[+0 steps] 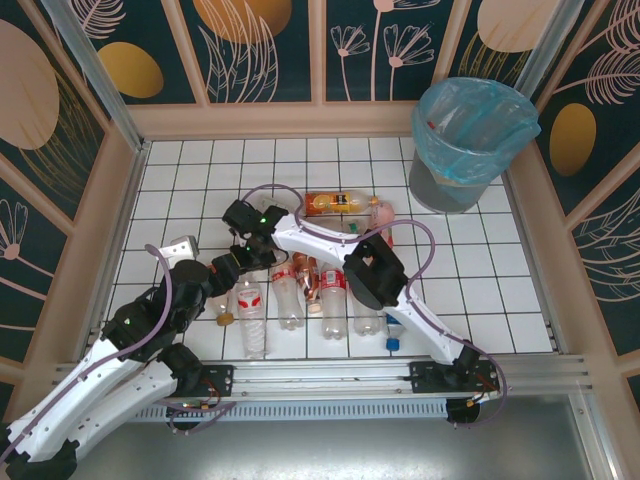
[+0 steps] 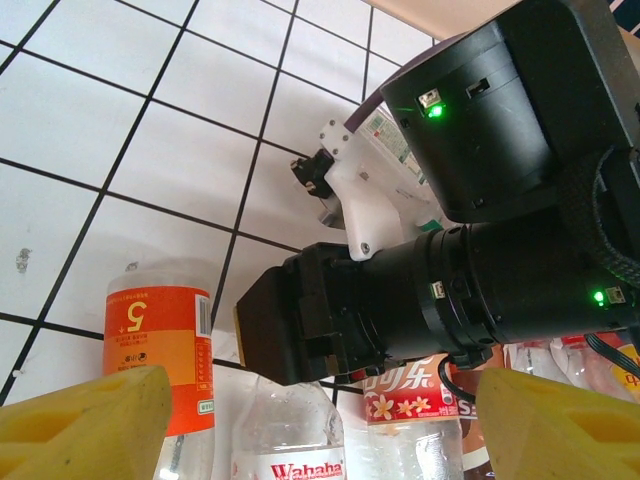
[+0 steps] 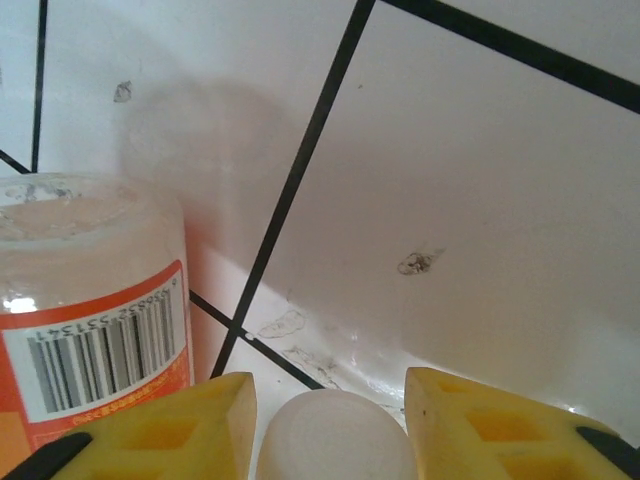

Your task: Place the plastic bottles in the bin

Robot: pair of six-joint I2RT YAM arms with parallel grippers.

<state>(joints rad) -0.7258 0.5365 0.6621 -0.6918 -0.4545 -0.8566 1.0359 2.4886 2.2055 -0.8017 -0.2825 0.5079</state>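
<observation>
Several plastic bottles lie side by side on the white tiled floor, and another with an orange label lies behind them. The grey bin with its blue bag stands at the back right. My right gripper is closing on the white cap of a clear bottle, next to an orange-labelled bottle. My left gripper is open high over a Wahaha bottle and a red-labelled one, its yellow fingertips far apart. The right arm's black wrist hangs just ahead of it.
Both arms meet over the left end of the bottle row, the right arm stretched across the bottles. A blue-capped bottle lies near the front rail. Patterned walls close the tiled floor on three sides.
</observation>
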